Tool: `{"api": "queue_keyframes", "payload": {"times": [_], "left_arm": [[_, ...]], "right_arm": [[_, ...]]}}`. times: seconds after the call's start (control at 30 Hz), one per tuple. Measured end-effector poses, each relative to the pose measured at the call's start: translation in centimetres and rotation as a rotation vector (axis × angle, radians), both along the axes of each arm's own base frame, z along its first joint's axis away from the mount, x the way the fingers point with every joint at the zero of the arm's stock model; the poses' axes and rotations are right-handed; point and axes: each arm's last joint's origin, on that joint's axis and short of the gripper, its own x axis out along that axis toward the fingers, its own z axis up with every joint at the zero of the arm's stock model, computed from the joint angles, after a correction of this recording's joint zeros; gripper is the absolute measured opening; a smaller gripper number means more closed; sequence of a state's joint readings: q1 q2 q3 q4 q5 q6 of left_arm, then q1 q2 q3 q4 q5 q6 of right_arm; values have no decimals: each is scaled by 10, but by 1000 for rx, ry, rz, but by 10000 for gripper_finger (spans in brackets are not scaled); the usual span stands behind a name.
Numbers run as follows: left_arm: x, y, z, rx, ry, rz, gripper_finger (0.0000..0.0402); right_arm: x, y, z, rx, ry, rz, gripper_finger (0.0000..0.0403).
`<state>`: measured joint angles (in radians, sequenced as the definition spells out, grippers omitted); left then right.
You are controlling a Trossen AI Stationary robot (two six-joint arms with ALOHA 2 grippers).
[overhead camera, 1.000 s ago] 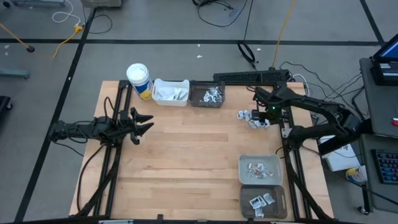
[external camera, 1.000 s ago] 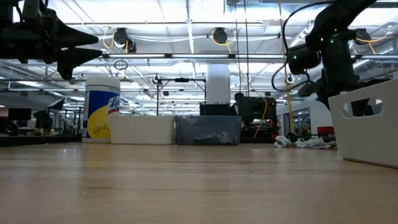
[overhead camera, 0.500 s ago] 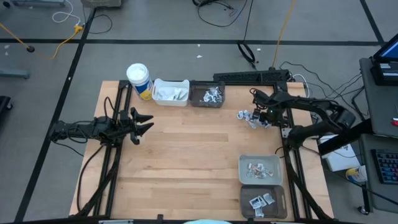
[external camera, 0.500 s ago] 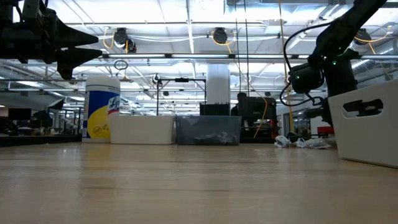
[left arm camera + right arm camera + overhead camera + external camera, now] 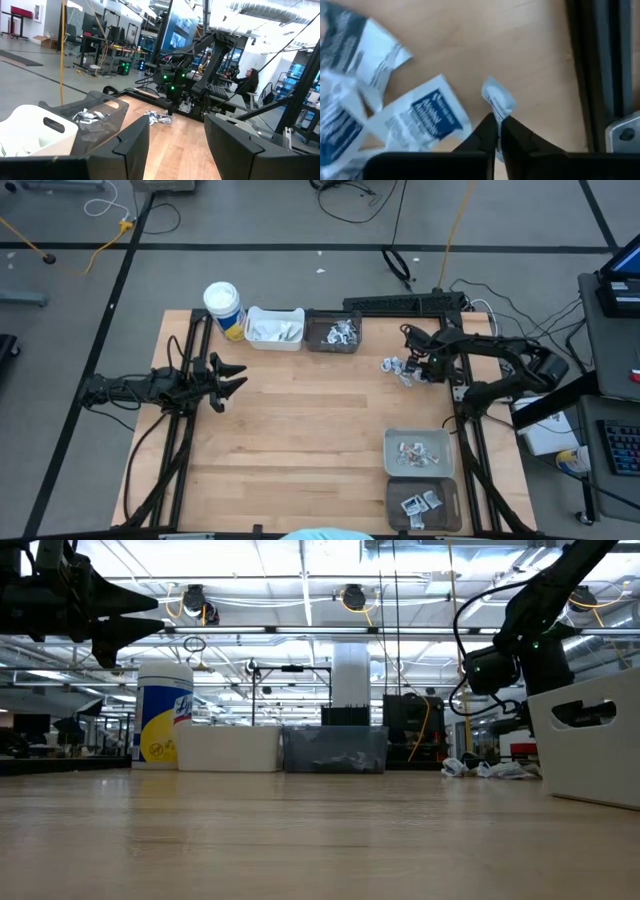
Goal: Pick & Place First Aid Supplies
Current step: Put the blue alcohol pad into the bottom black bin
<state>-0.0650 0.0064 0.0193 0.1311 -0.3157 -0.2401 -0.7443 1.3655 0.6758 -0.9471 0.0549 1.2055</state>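
The right gripper point(image 5: 498, 127) is down over the loose pile of packets point(image 5: 403, 368) on the wooden table point(image 5: 300, 440). The pile lies just to the right of the dark bin point(image 5: 333, 331) at the far edge of the table. The two dark fingers point(image 5: 485, 131) are pressed close together. They pinch the end of a small white sachet point(image 5: 498, 101). The sachet is longer than it is wide. Its long side runs straight out from the fingertips, and its free end points away from the gripper, with bare wood around it.

Right beside the sachet lies a square packet with blue print point(image 5: 422, 118). It lies flat on the wood and is turned at a slant. More packets of the same kind sit just past it.

The dark bin holds a heap of silvery packets point(image 5: 343, 331). The white bin point(image 5: 272, 328) touches the dark bin on its left and holds white packets. The white cup with a yellow band point(image 5: 223, 307) stands just left of the white bin.

Two more bins sit near the front right corner of the table, well apart from the dark bin. The grey bin point(image 5: 418, 451) has a few small packets in it. The darker bin point(image 5: 422, 503) in front of it has some too.

The left gripper point(image 5: 226, 379) waits in the air over the left side of the table, well apart from the dark bin. Its fingers are spread apart and hold nothing.
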Motion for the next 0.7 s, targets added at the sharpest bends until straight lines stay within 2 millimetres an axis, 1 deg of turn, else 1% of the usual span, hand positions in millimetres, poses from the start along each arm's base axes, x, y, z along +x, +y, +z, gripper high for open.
{"api": "queue_keyframes", "payload": {"times": [0.13,0.27,0.37,0.47,0.6,0.7], "left_arm": [[0,0,0,0,0,0,196],[0,0,0,0,0,0,196],[0,0,0,0,0,0,196],[0,0,0,0,0,0,196],[0,0,0,0,0,0,196],[0,0,0,0,0,0,196]], "right_arm": [[0,0,8,20,5,41,11],[3,-1,27,23,-6,118,4],[9,-1,48,18,-37,205,5],[14,3,71,33,-72,296,3],[20,15,100,65,-92,395,3],[23,30,122,84,-92,473,2]]}}
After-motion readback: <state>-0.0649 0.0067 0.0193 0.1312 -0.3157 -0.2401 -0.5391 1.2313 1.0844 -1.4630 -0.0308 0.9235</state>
